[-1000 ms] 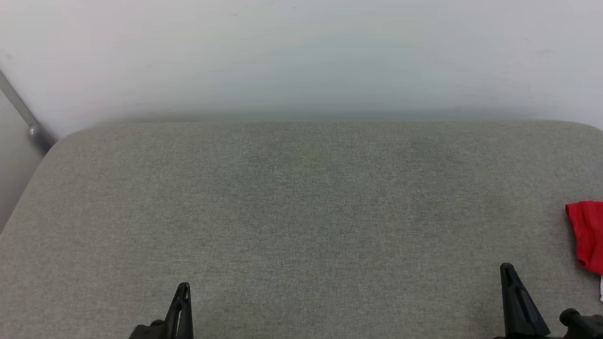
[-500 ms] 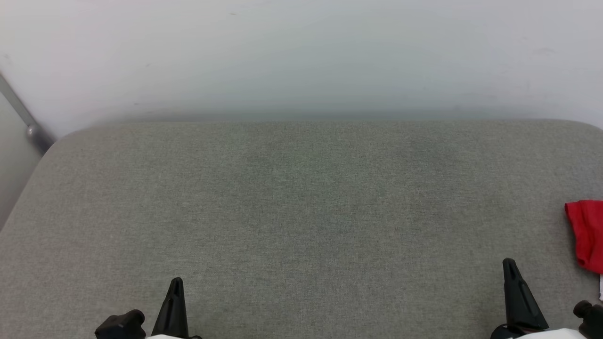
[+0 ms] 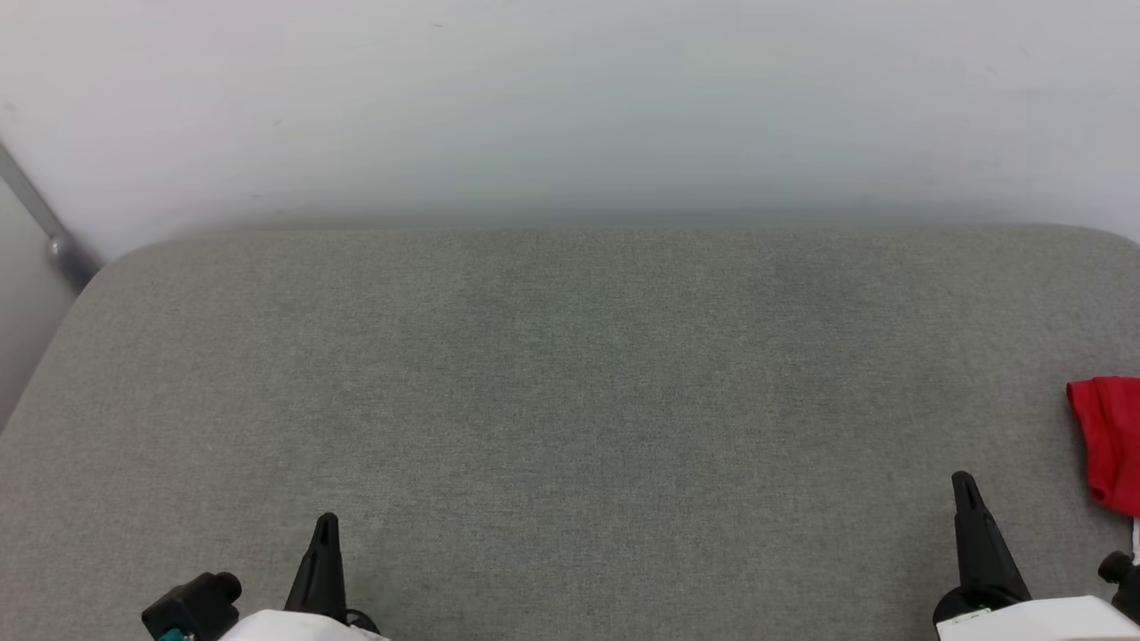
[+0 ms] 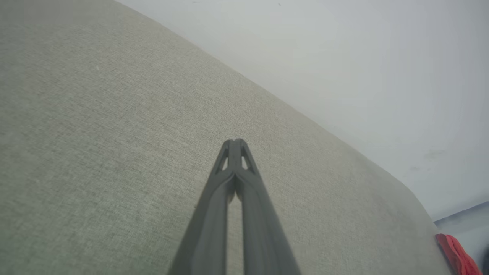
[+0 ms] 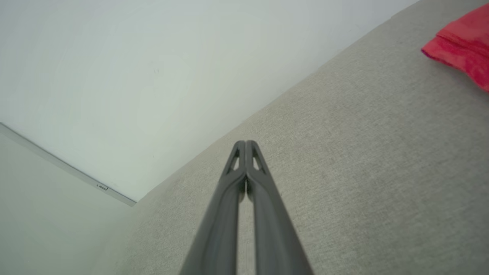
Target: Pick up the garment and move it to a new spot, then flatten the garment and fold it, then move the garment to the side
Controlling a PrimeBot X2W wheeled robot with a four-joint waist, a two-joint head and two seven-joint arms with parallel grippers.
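Head view: the left gripper (image 3: 325, 534) sits at the lower left and the right gripper (image 3: 967, 491) at the lower right, both pointing away from the robot over the grey padded surface (image 3: 570, 401). In the wrist views the left gripper (image 4: 235, 147) and the right gripper (image 5: 245, 149) each have their two fingers pressed together tip to tip, with nothing between them.

The garment (image 3: 1107, 441) lies on the surface at its far right, beyond the right gripper and apart from it. It is cut off by the frame edge, so only a red portion is visible. The same red cloth appears at the lower right corner of the left wrist view (image 4: 454, 252) and the upper right corner of the right wrist view (image 5: 462, 46).

Task status — judged, not observed: no gripper is in contact with the garment. Whether it is folded cannot be determined from the visible portion, so it may be awaiting pick-up or already set aside. The middle of the surface carries nothing.

Count:
- grippers — two
- garment: one
- padded surface: one
- pale wall (image 3: 570, 107): one
- metal rail (image 3: 49, 231) at the far left: one
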